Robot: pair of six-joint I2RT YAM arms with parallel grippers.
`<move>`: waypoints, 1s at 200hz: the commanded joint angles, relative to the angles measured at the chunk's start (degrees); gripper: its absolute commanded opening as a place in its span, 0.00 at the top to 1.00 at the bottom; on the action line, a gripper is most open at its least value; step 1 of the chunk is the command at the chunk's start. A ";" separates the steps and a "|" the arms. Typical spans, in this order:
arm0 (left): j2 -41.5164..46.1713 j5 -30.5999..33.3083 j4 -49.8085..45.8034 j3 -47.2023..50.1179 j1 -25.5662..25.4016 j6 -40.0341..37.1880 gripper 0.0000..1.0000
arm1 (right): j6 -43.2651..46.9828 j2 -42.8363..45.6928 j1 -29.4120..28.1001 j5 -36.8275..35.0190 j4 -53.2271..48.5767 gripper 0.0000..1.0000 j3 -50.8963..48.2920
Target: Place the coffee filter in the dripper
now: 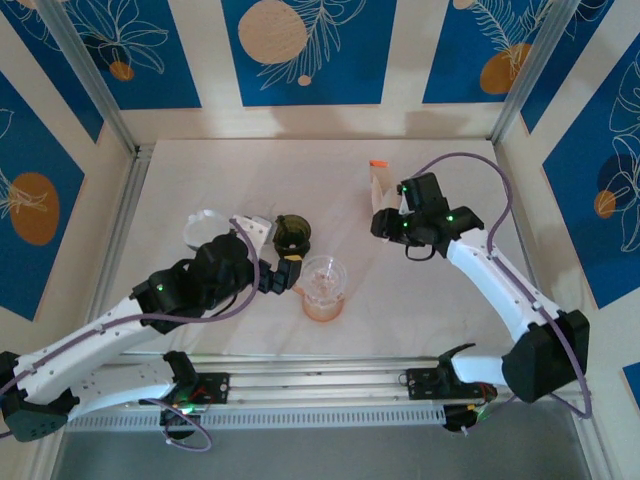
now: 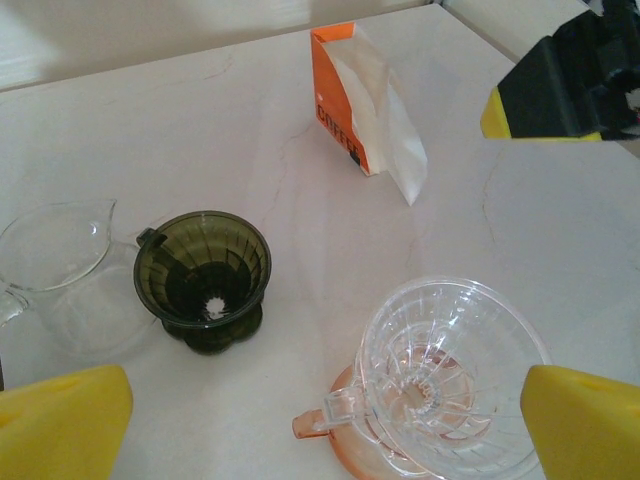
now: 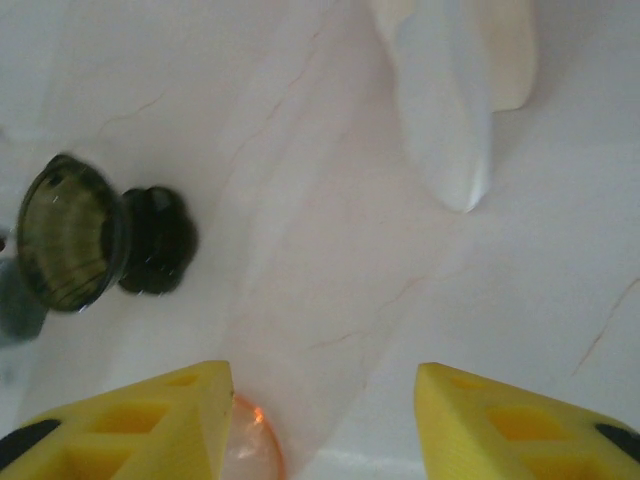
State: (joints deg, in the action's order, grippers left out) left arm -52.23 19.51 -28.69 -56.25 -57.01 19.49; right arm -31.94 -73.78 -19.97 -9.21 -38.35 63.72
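Walls [image 1: 130,40] panelled in blue with orange discs close in a white, faintly veined tabletop [image 1: 230,170]. The white coffee filters [image 2: 385,125] sit toward its far right, fanning out of the open side of an upright orange pack [image 2: 335,95], their pointed end resting on the surface. The right tool [image 3: 322,410] hovers just beside the pack, its yellow fingers spread with tabletop showing between them, pinching nothing. Well apart from the filters, nearer the arm bases, stands the clear dripper [image 2: 450,370], ribbed, on a peach-tinted base with its handle to the left. The left tool [image 2: 320,430] hangs over it, spread wide, one yellow finger showing on either side of the dripper and nothing gripped. Just beyond, to the left, stands a dark green dripper [image 2: 205,275], and beside that a glass carafe [image 2: 55,255].
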 commanded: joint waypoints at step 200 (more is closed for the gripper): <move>-3.15 -2.89 1.90 0.21 0.94 0.22 0.05 | 8.08 -26.12 4.54 -8.73 7.90 0.64 10.50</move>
State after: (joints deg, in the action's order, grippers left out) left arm -55.00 16.93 -27.42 -55.64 -56.51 20.01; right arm -24.69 -100.57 -15.31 -17.45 -32.36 75.35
